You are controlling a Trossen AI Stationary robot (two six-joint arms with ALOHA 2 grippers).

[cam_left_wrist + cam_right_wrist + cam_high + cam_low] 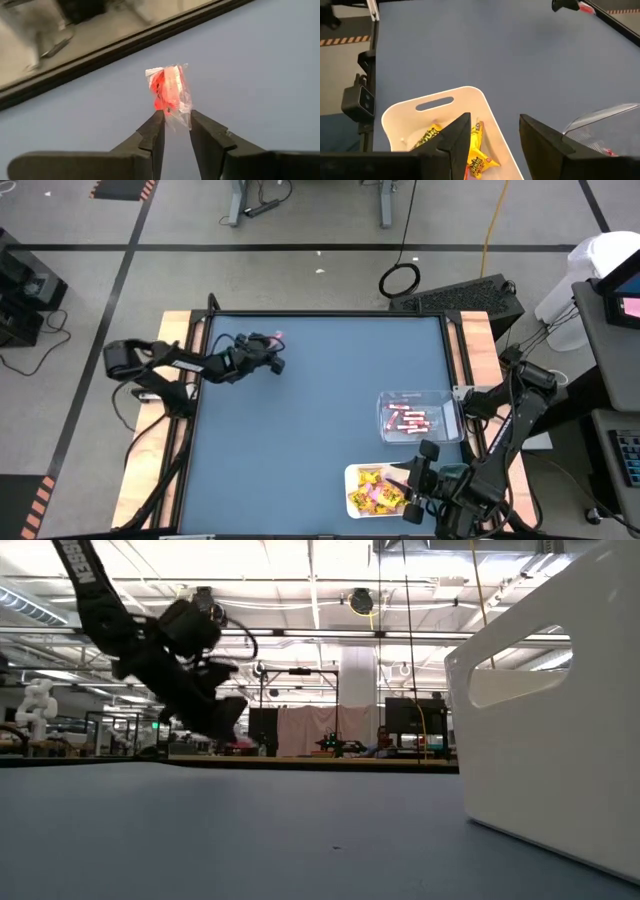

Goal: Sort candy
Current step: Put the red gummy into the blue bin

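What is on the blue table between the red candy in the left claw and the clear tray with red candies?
Nothing: the high view shows only bare blue table between the red wrapped candy in the left gripper and the clear tray.

Red and white sweet [169, 93] in a clear, crinkled wrapper, pinched by black fingers [150, 135]. Plain blue-grey table [310, 420] with pale wooden edges. White tray [470, 100] full of yellow packets [476, 157] marked in pink. Clear tray [450, 420] holding pink-red sticks [407, 420]. Grey floor with black lines and orange-black stripes.
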